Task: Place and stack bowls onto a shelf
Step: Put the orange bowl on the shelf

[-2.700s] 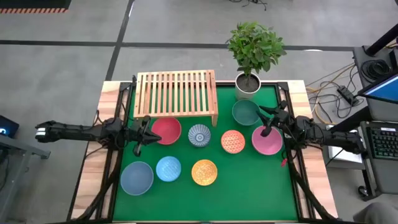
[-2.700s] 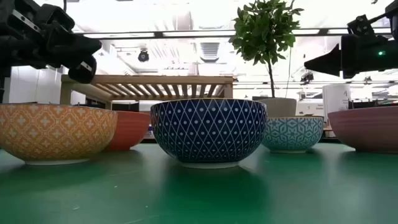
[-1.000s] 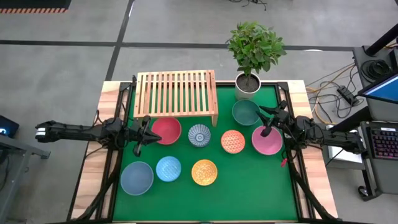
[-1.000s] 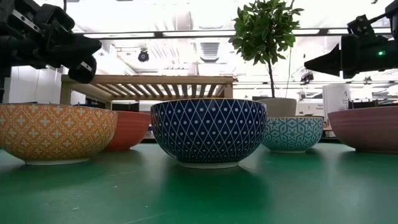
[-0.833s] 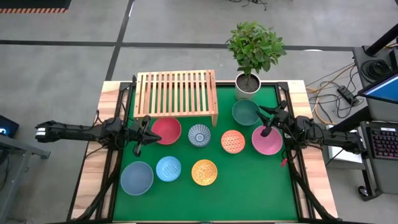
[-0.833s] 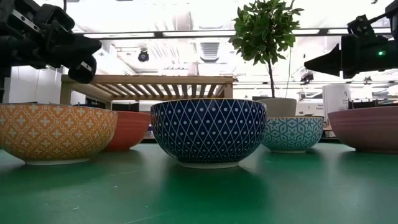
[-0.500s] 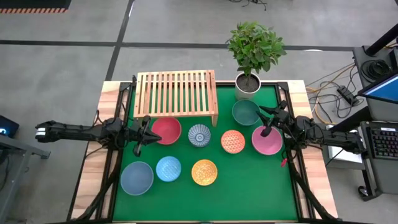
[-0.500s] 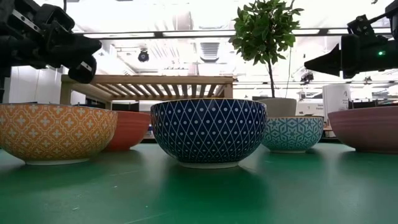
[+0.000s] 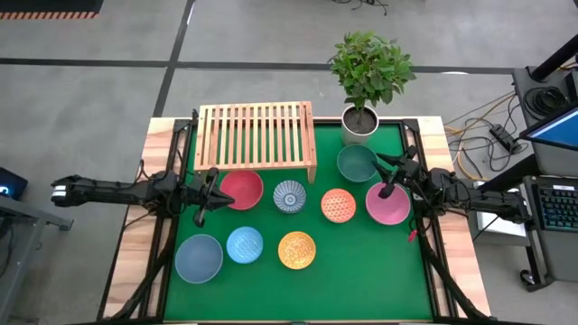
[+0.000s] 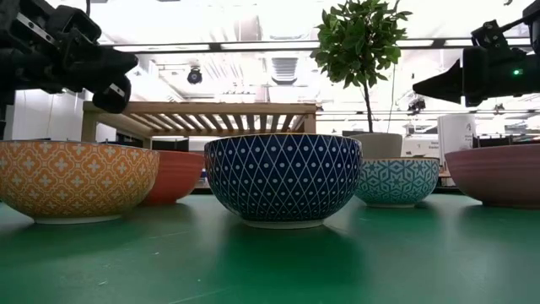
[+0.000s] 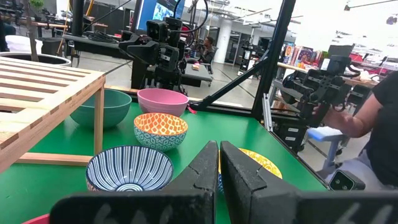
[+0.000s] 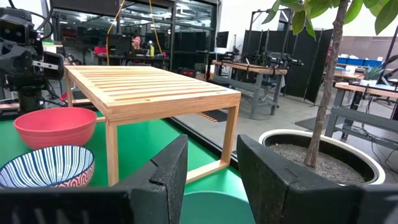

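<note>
The slatted wooden shelf (image 9: 257,135) stands on its legs at the far left of the green mat. Several bowls rest on their bases in front of it: red (image 9: 240,190), blue-striped (image 9: 290,196), orange (image 9: 339,205), pink (image 9: 388,204), teal (image 9: 358,163), grey-blue (image 9: 199,258), light blue (image 9: 245,245) and yellow (image 9: 297,250). My left gripper (image 9: 209,193) hangs shut above the mat beside the red bowl, its fingers (image 11: 239,174) together. My right gripper (image 9: 389,177) hovers open between the teal and pink bowls, nothing between its fingers (image 12: 165,171).
A white pot with a small tree (image 9: 361,122) stands at the far edge, right of the shelf. Bare green mat (image 9: 361,271) lies at the near right. A person sits beyond the table's edge (image 11: 379,124).
</note>
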You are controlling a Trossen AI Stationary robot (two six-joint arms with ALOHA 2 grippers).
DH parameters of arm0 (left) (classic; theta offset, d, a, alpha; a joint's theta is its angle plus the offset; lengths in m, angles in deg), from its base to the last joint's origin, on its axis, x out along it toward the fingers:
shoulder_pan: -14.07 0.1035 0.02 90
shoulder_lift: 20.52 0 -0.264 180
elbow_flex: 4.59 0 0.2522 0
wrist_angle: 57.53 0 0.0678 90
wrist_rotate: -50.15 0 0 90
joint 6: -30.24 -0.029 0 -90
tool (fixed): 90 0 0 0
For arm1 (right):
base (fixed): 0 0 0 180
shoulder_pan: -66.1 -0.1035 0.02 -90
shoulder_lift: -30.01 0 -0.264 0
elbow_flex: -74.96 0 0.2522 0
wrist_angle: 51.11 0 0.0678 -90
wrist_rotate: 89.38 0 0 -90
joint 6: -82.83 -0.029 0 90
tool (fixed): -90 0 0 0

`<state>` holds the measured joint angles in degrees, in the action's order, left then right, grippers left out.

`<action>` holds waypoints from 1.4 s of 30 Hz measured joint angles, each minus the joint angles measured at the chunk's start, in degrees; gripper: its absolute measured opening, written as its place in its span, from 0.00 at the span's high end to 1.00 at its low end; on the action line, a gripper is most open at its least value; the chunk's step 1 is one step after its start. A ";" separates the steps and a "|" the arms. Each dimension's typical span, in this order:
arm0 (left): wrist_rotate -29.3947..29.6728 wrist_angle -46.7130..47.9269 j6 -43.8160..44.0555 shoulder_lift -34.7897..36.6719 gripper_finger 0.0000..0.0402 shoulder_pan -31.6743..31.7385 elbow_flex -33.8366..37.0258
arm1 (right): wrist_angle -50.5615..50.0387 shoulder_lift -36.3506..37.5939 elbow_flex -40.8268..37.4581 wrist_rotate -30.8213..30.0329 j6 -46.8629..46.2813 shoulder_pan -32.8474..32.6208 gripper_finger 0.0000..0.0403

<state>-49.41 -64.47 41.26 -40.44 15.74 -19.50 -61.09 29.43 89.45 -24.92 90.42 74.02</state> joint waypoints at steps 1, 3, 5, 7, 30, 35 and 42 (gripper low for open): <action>0.00 0.00 0.00 0.02 1.00 0.01 0.00 | 0.27 0.00 0.00 0.00 0.50 0.00 0.68; 0.00 0.02 0.00 0.00 1.00 0.01 0.00 | 0.63 0.00 0.00 -0.02 0.79 -0.02 0.69; 0.00 0.00 0.00 0.02 1.00 0.01 0.00 | 0.69 0.00 0.00 -0.02 0.53 -0.01 0.69; 0.10 -0.27 0.02 0.00 1.00 0.00 0.00 | 0.49 0.00 0.00 0.06 -3.31 -0.02 0.70; 0.00 -10.16 21.31 -18.45 1.00 -1.63 -20.61 | 14.14 -2.24 1.81 3.50 -15.48 0.11 0.67; 5.24 25.17 27.92 -27.22 1.00 -4.00 -36.16 | 11.34 -2.23 5.39 3.48 -12.32 0.11 0.67; 11.48 59.42 38.05 -45.46 1.00 -11.16 -53.05 | 8.62 -2.25 10.77 3.02 -3.93 0.11 0.67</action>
<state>-37.93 -5.05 79.32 -85.89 4.59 -72.54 -52.47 27.18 100.22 -21.90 86.49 74.13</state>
